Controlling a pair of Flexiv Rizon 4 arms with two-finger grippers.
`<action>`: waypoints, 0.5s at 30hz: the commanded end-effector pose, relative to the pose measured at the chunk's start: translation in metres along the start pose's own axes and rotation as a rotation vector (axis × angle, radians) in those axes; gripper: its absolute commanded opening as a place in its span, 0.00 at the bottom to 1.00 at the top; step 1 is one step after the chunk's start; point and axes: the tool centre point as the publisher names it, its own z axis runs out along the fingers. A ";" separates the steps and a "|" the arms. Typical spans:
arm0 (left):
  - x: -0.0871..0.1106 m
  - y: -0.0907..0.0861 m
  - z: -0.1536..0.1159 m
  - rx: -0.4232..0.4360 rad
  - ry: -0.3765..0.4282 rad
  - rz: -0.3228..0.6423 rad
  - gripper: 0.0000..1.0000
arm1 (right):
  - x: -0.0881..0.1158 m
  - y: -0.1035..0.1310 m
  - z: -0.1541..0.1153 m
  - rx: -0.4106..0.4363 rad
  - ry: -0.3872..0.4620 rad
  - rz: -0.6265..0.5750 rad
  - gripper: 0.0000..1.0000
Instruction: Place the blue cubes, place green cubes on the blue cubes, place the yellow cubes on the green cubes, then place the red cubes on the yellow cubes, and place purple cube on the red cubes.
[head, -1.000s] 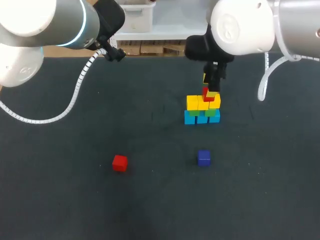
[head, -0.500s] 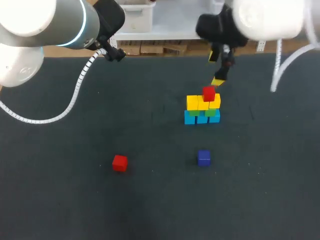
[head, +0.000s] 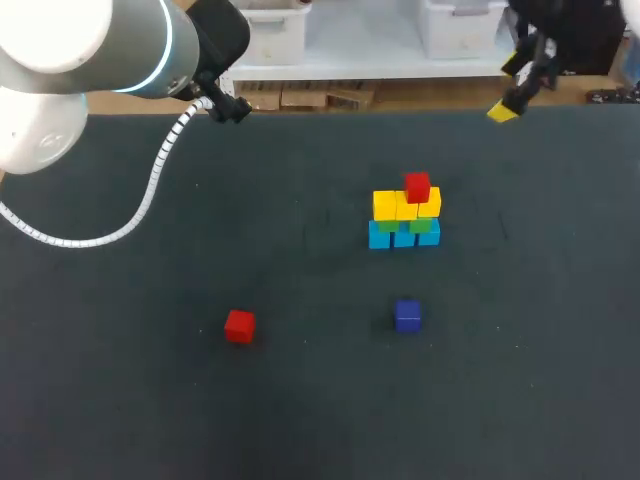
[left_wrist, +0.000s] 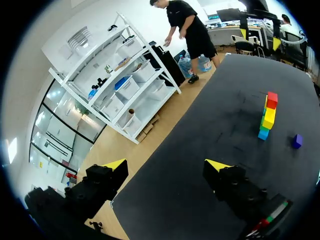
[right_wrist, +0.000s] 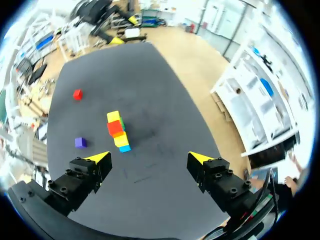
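Building a stepped tower (head: 404, 220) just right of the bench's (head: 120, 400) middle: 3 blue cubes (head: 403, 238) forming the base, green cubes (head: 424, 226) showing above them, yellow cubes (head: 392, 206) capping those, and 1 red cube (head: 417, 186) sitting on the yellow layer toward its right end, presumably leaving room beside it for a partner. Leaving the other red cube (head: 239, 326) loose at 8 o'clock from the tower, well apart, and the purple cube (head: 407, 315) near at 6 o'clock, apparently waiting pending the seating of both reds. Hanging the right jaws, spread apart and empty, high at 1 o'clock over the bench's far edge, probably standing off to avoid nudging the tower. Parking the left jaws, likewise spread and holding nothing, at 10 o'clock near the far left corner, out of the working area. Judging the loose red as the next pick, calling for a gentle, square placement on the yellow layer.
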 end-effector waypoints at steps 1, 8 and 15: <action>0.000 0.001 0.001 0.004 0.000 0.002 1.00 | 0.019 -0.004 -0.007 0.040 -0.124 0.052 1.00; 0.000 0.001 0.001 0.004 0.000 0.002 1.00 | 0.036 -0.016 -0.019 0.097 -0.200 0.145 1.00; 0.000 0.001 0.001 0.004 0.000 0.002 1.00 | 0.051 -0.022 -0.028 0.136 -0.244 0.193 1.00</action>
